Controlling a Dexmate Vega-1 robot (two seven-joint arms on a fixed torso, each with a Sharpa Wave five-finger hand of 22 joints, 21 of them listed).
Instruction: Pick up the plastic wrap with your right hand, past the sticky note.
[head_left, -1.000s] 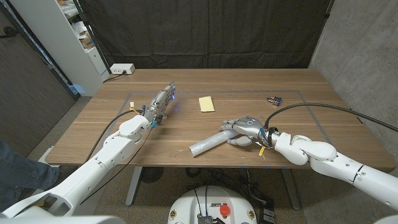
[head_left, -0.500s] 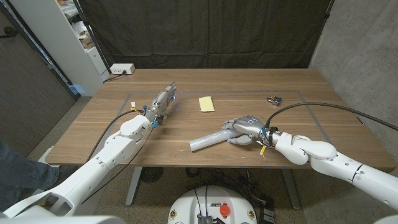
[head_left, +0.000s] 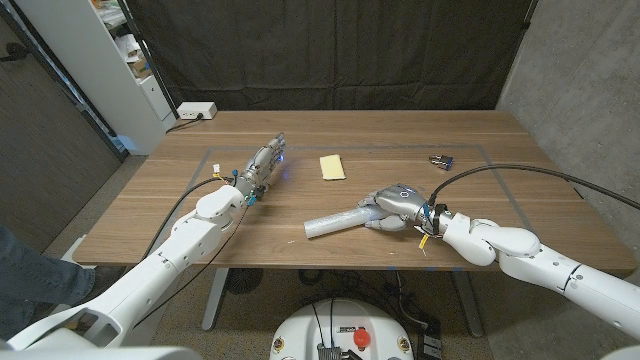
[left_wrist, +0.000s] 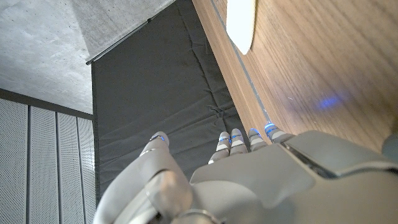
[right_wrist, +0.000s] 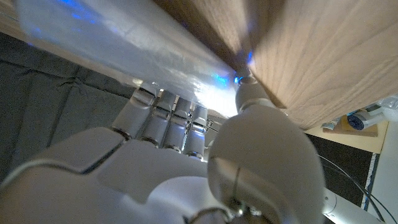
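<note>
The plastic wrap (head_left: 332, 223) is a pale grey roll, held on the table near its front middle. My right hand (head_left: 394, 207) grips its right end; the free end points toward the table's left front. In the right wrist view the roll (right_wrist: 124, 53) runs across my curled fingers (right_wrist: 163, 115), with the thumb closed under it. A yellow sticky note (head_left: 332, 166) lies farther back, behind the roll; it shows as a pale strip (left_wrist: 241, 22) in the left wrist view. My left hand (head_left: 261, 166) is held above the left middle of the table, fingers stretched out, holding nothing.
A small dark object (head_left: 442, 160) lies at the right back of the table. A white power strip (head_left: 196, 111) sits past the back left corner beside a white shelf (head_left: 120, 60). A taped rectangle (head_left: 480, 150) marks the tabletop. A black cable (head_left: 520, 172) arcs over my right arm.
My right hand has closed on the roll; the roll has stayed in about the same place on the table. The left hand has stayed put.
</note>
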